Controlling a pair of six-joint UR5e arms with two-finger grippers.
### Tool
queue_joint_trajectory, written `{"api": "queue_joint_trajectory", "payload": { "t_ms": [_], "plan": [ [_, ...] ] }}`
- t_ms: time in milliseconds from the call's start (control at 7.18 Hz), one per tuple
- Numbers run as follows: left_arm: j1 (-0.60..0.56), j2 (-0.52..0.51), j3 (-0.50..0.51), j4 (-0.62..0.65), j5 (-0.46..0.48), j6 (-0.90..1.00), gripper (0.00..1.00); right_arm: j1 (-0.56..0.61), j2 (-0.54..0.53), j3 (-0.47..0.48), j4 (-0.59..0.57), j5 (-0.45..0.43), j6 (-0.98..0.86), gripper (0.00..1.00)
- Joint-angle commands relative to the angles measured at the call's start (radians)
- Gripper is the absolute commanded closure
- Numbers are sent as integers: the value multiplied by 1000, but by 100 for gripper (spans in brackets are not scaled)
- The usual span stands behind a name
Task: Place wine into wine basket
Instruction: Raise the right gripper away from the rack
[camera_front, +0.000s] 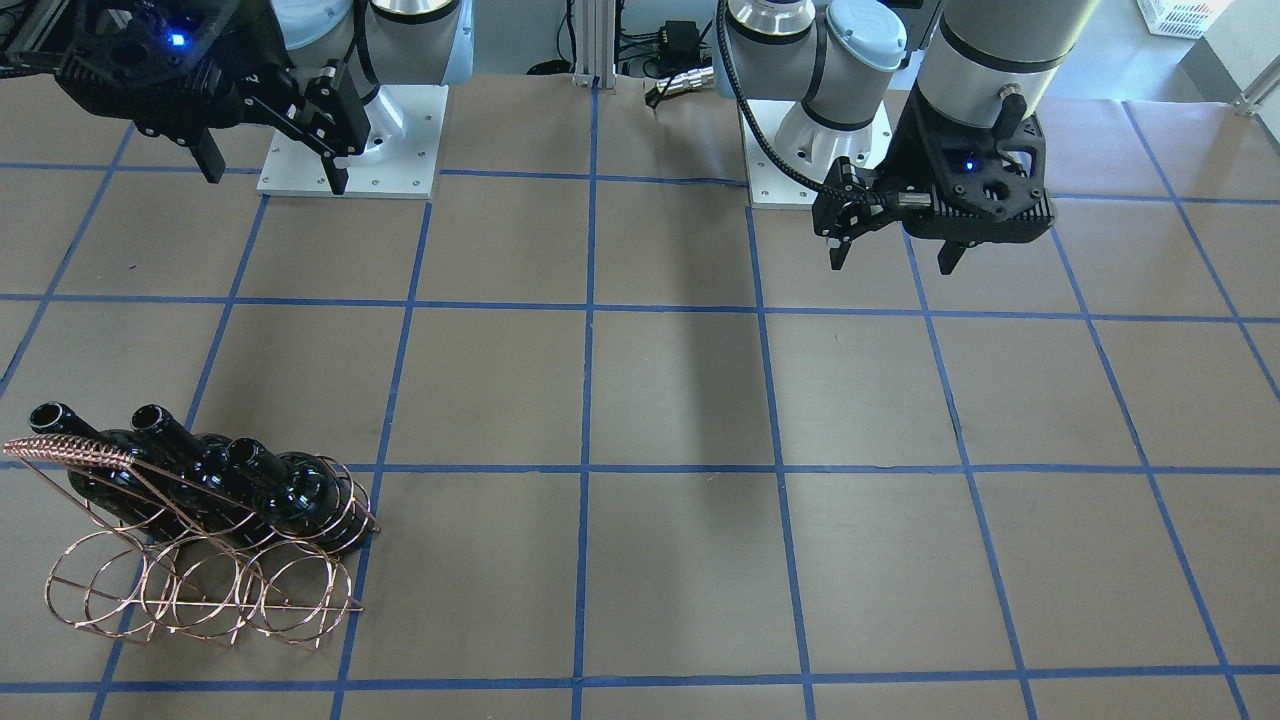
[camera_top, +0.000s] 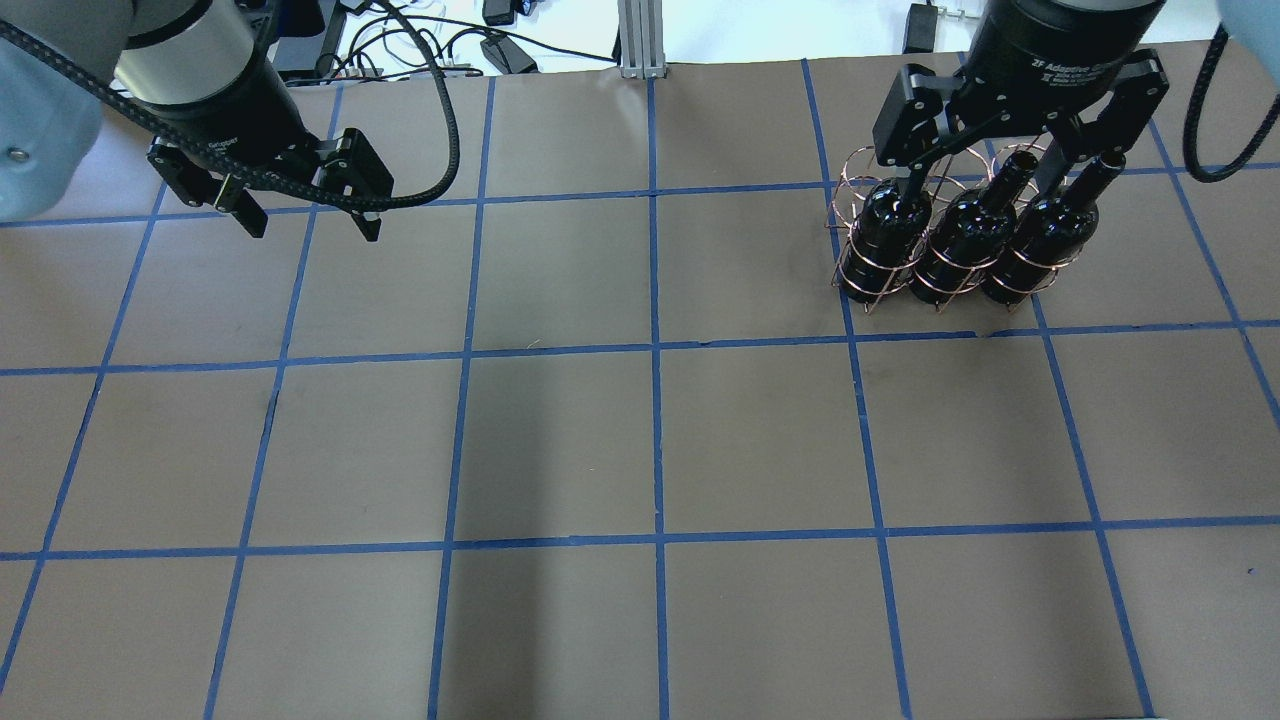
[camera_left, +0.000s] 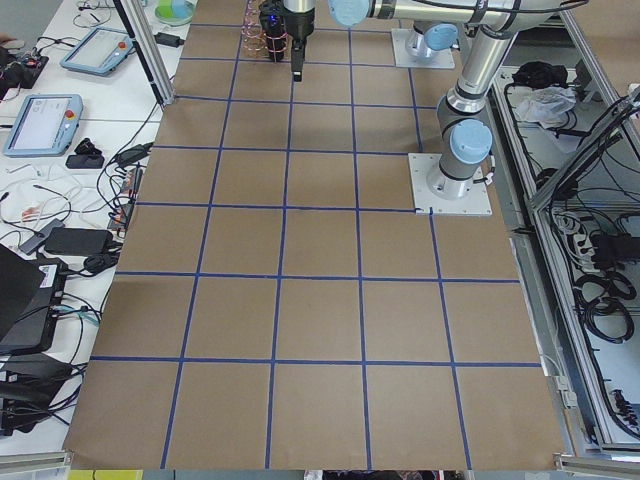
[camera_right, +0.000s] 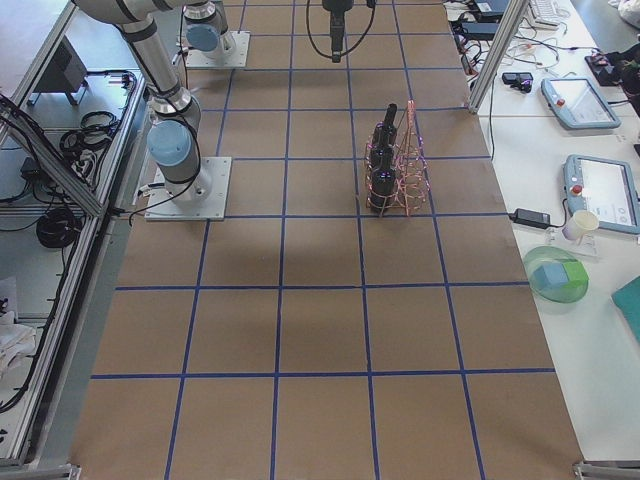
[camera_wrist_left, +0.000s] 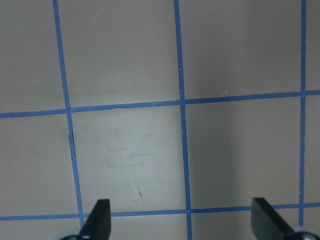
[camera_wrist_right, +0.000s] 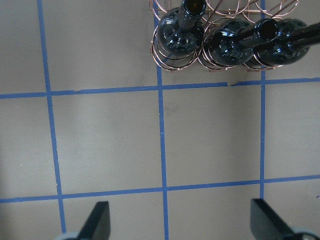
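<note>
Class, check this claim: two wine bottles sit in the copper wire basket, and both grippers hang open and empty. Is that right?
Not quite. The overhead exterior view shows three wine bottles in the copper wire basket, not two. The left gripper and right gripper do hang open and empty.

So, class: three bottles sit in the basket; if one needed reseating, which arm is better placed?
Right. The right gripper, open, hangs near the basket; the left gripper, also open, is far across the table.
</note>
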Motion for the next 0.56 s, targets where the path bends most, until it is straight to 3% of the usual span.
{"api": "queue_joint_trajectory", "payload": {
  "t_ms": [0,418],
  "plan": [
    [0,1,0,-1,-3,0,0,0,12,1,-39,9,6,0],
    [0,1,2,1,-7,-2,0,0,14,1,-40,5,6,0]
  ]
}}
